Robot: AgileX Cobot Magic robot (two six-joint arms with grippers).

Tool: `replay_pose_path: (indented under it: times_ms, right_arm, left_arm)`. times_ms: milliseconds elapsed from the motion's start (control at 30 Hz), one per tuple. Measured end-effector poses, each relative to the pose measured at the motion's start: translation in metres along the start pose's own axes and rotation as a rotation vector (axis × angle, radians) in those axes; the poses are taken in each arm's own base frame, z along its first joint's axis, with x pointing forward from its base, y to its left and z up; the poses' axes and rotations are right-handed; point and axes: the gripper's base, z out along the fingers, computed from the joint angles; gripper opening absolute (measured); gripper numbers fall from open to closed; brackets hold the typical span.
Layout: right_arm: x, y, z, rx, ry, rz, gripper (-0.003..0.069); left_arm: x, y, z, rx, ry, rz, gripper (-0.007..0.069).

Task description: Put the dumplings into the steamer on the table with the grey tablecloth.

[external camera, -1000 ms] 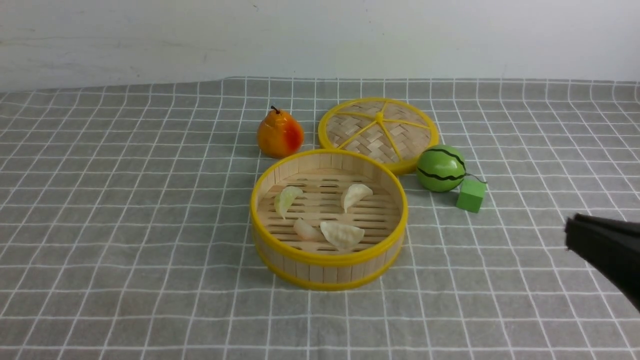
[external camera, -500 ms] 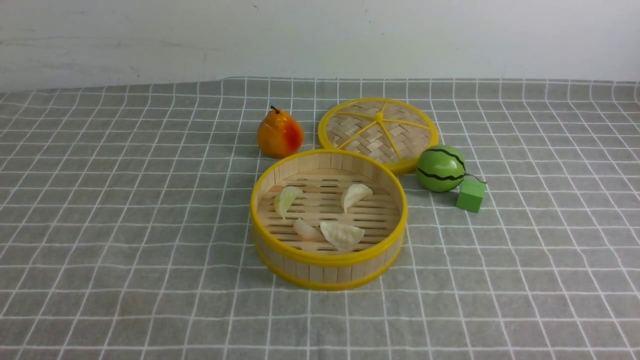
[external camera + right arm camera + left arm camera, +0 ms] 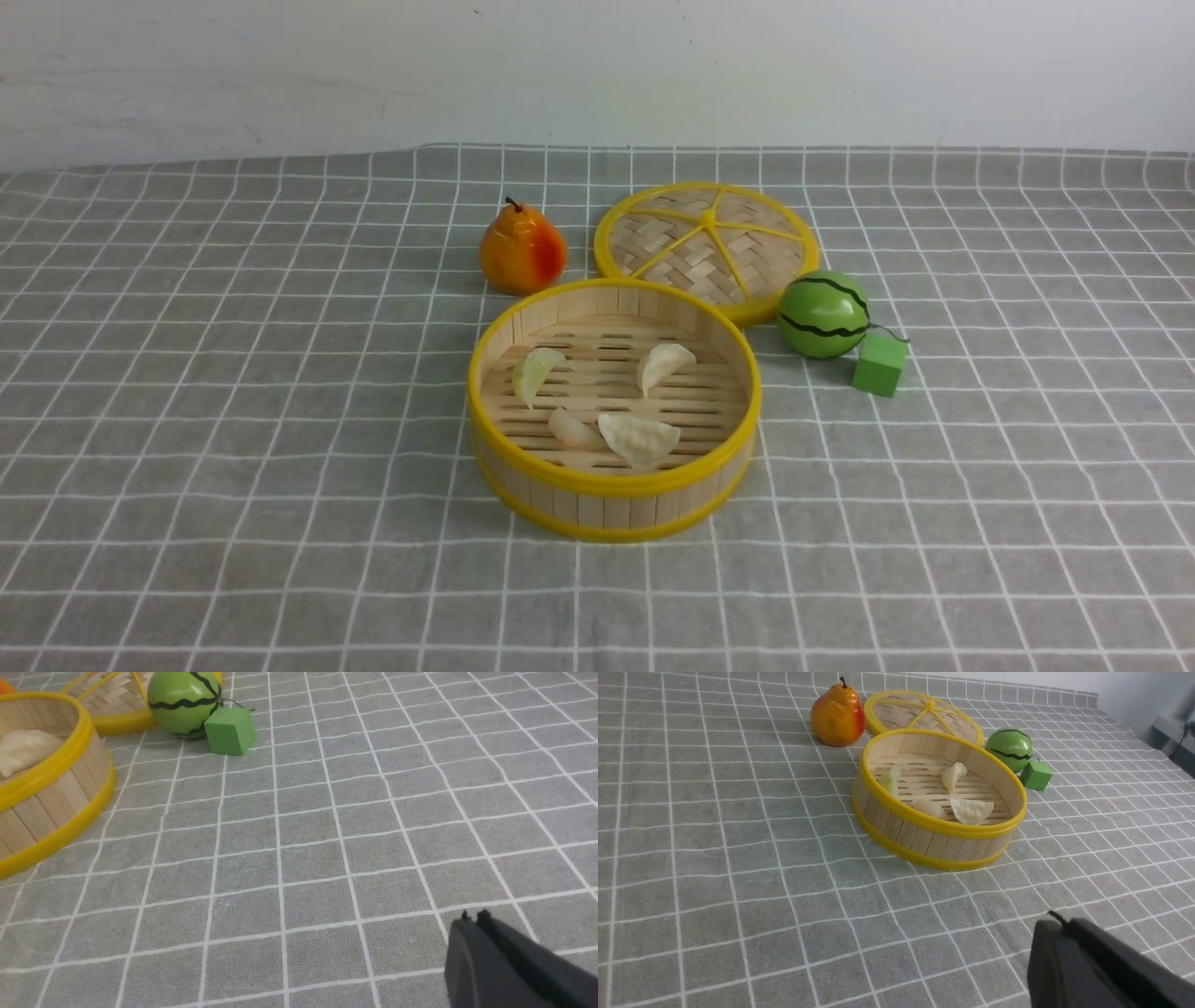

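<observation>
With all four dumplings [image 3: 639, 439] lying inside the steamer [image 3: 613, 504] near the tabletop's [image 3: 187, 467] middle, we judge nothing is left to fetch; both our jaws are closed and empty, raised toward the near edge.

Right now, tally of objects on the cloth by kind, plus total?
dumplings: 4, all inside the steamer
steamer: 1
woven lid: 1
pear: 1
toy watermelon: 1
green cube: 1
Total: 9
</observation>
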Motion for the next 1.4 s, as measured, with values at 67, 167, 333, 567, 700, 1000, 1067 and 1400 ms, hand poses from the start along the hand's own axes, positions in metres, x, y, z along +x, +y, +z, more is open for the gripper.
replay_pose_path:
  times_ms: [67,167,333,567,700,1000,1067,1400]
  right_arm:
    - [0.000,0.000,0.000,0.000,0.000,0.000,-0.0021]
    - [0.000,0.000,0.000,0.000,0.000,0.000,-0.0020]
    - [0.000,0.000,0.000,0.001,0.000,0.000,-0.0018]
    - [0.000,0.000,0.000,0.001,0.000,0.002,-0.0011]
    - [0.000,0.000,0.000,0.001,0.000,0.002,-0.0011]
    - [0.000,0.000,0.000,0.001,0.000,0.002,-0.0003]
    - [0.000,0.000,0.000,0.001,0.000,0.002,-0.0003]
    - [0.000,0.000,0.000,0.001,0.000,0.002,-0.0002]
  left_arm:
    - [0.000,0.000,0.000,0.000,0.000,0.000,0.0000]
    - [0.000,0.000,0.000,0.000,0.000,0.000,0.0000]
    - [0.000,0.000,0.000,0.000,0.000,0.000,0.0000]
    - [0.000,0.000,0.000,0.000,0.000,0.000,0.0000]
    - [0.000,0.000,0.000,0.000,0.000,0.000,0.0000]
    - [0.000,0.001,0.001,-0.005,-0.002,0.005,0.0001]
    - [0.002,0.001,0.004,-0.003,-0.014,0.004,0.0002]
    - [0.018,0.018,0.035,-0.112,-0.356,-0.018,-0.0014]
